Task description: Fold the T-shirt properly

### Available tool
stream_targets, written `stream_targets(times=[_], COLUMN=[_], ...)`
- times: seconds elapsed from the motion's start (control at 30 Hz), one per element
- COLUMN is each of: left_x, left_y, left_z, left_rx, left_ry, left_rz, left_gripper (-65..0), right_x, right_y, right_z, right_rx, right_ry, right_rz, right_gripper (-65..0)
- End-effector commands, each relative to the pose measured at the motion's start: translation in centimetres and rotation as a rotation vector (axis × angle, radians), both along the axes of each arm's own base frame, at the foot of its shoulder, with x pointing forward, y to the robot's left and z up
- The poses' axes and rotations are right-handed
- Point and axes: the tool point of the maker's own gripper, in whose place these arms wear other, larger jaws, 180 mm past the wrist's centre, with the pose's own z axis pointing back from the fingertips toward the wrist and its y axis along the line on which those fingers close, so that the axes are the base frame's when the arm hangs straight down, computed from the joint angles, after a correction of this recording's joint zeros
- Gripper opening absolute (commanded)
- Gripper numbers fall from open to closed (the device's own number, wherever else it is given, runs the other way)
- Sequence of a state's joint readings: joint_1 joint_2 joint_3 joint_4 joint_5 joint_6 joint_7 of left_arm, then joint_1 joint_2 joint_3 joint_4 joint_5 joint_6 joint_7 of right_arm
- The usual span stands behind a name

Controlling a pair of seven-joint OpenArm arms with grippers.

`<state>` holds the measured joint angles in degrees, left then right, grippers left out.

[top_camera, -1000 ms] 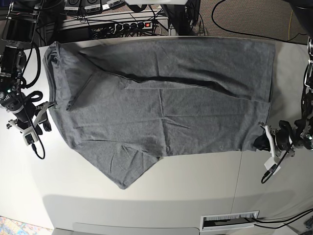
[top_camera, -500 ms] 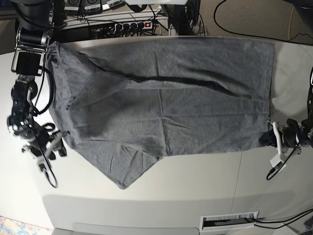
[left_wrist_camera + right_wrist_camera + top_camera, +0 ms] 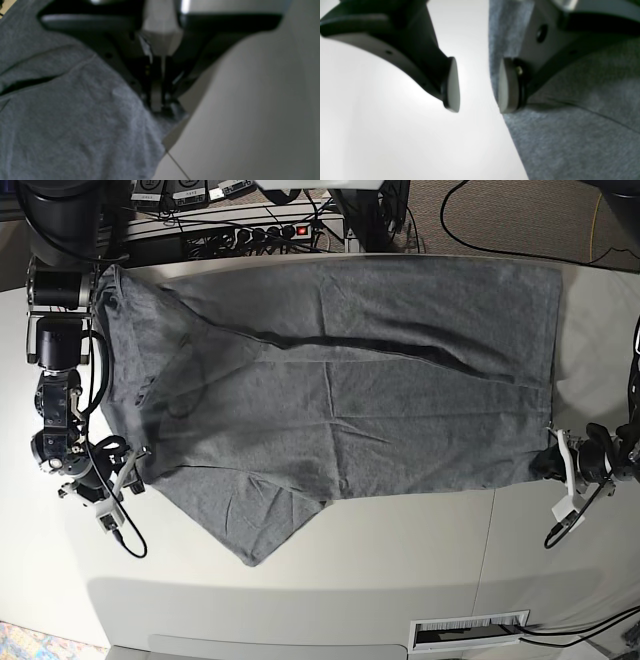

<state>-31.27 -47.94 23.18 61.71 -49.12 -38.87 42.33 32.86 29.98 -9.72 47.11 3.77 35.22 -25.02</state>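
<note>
Base view shows your T-shirt (image 3: 330, 380) spread flat over the table (image 3: 400, 570), soft and floppy, left gripper (image 3: 556, 463) pinching its hem corner, right gripper (image 3: 477, 85) gaping at the sleeve-side edge.

The T-shirt (image 3: 340, 390), plain heather-grey knit, lies spread across the table, lengthwise left to right in the base view. A dark fold line runs along its upper half (mild creases elsewhere), and one sleeve points toward the near edge.
</note>
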Motion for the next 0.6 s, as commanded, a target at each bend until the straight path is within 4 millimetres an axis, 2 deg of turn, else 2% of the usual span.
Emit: stream_targets(times=[0.0,0.27,0.4,0.47,0.57], left_x=[1.3,1.3,1.3,1.3,1.3], left_y=[0.6,0.6,0.6,0.6,0.6], left_z=[2.2,2.3,2.2,2.2,2.2], left_rx=[-0.009,-0.009,-0.009,-0.009,-0.009], left_ry=[-0.062,-0.063,-0.062,-0.062,-0.062], left_rz=[0.011,0.011,0.009,0.009,0.009], left_gripper=[-65.0,-65.0,-65.0,-65.0,-65.0], right_x=[1.5,1.2,0.6,0.3,0.1], right_y=[-0.8,-1.4,-0.5,0.3,1.4], right_z=[2.5,1.2,-0.8,-1.9,-3.1], right_rx=[-0.003,-0.018,0.014,0.027,0.029], right_ry=[-0.078,-0.089,-0.043,-0.018,0.013], right_rz=[-0.002,0.010,0.000,0.001,0.013], right_gripper=[-38.6,-38.6,-39.3,-42.7,-51.6])
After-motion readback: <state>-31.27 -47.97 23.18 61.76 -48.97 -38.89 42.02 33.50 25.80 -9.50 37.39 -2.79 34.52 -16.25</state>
